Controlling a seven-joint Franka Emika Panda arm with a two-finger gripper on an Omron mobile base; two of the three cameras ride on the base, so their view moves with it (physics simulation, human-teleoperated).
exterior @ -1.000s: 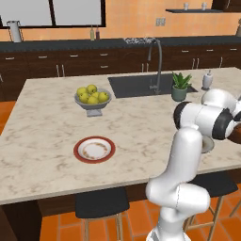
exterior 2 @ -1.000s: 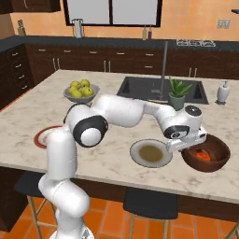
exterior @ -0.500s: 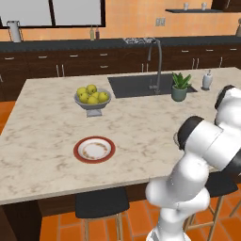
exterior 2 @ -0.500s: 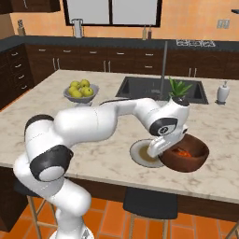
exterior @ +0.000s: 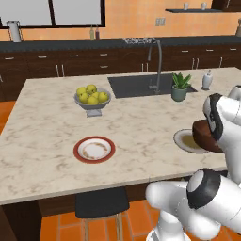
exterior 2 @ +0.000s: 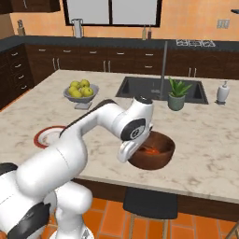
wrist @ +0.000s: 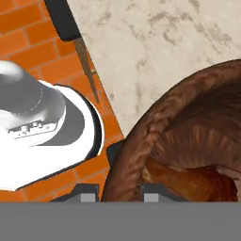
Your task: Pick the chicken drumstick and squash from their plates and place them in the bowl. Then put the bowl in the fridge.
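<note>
A round dark-brown wooden-looking bowl [exterior 2: 152,150] is held by its near rim in the two-finger gripper [wrist: 121,187] of the white arm; in the hand view the woven rim passes between the two dark finger tips, which are closed narrowly on it, one inside and one outside the wall. Over the last second the bowl has been carried from the far right of the marble island counter [exterior: 42,136] towards the robot; it now hangs over the counter, at about 4 o'clock from the sink [exterior 2: 161,88]. An orange-red mass, judged to be the squash [exterior 2: 150,150], is seen inside the bowl; the brown meat at 6 o'clock in the hand view is likely the chicken drumstick [wrist: 188,181]. The plain grey-beige plate [exterior: 186,140] is left bare behind the bowl; the white red-rimmed plate [exterior: 94,149] lies bare at 6 o'clock from the grey footed bowl of yellow-green fruit [exterior: 92,97]. Loading is judged finished; the carry to the fridge is under way, and tilting could spill the contents.
</note>
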